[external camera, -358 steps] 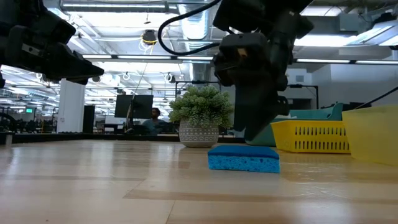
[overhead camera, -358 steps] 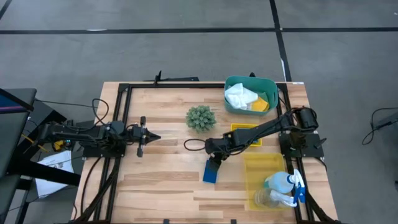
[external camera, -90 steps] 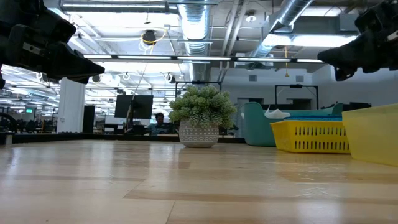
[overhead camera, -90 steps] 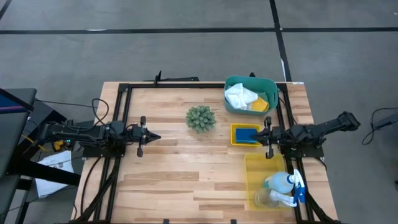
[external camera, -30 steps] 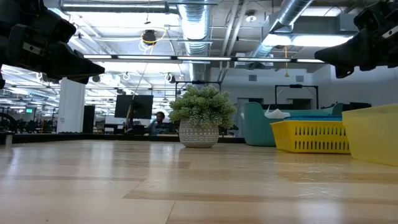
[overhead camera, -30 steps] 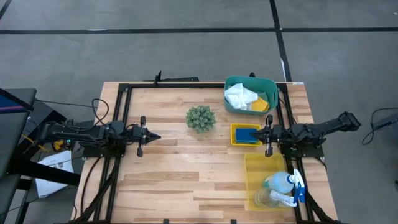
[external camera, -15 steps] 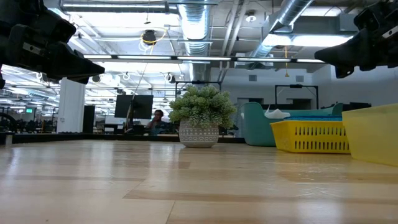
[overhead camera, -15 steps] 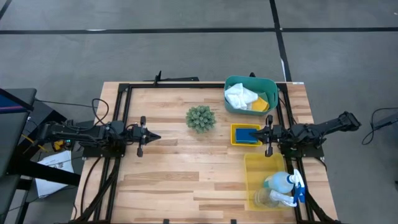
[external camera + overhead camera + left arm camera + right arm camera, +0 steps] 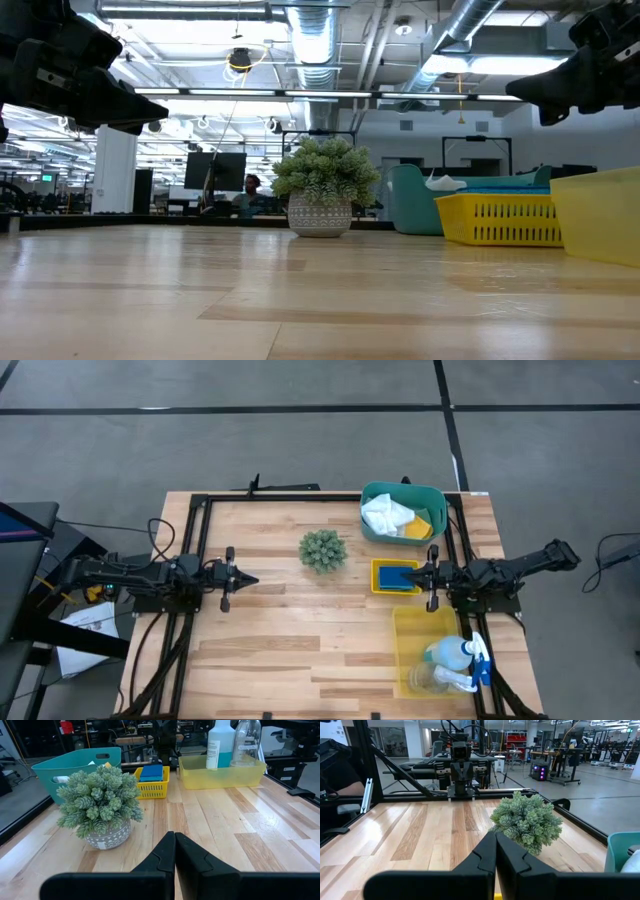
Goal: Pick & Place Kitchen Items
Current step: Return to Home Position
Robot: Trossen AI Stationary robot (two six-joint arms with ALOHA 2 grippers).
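Right gripper [image 9: 418, 573] pulled back to 3 o'clock, fingers [image 9: 483, 857] closed; left gripper [image 9: 243, 580] at 9 o'clock, closed. One blue sponge [image 9: 397, 575], one white cloth [image 9: 385, 514], two spray bottles binned.

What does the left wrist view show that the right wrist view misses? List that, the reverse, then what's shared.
Left wrist only: the blue sponge in the small yellow basket, and the spray bottle and clear bottle in the yellow bin. Right wrist only: the left gripper across the table. Both: the potted plant, the teal bin, the wooden table.
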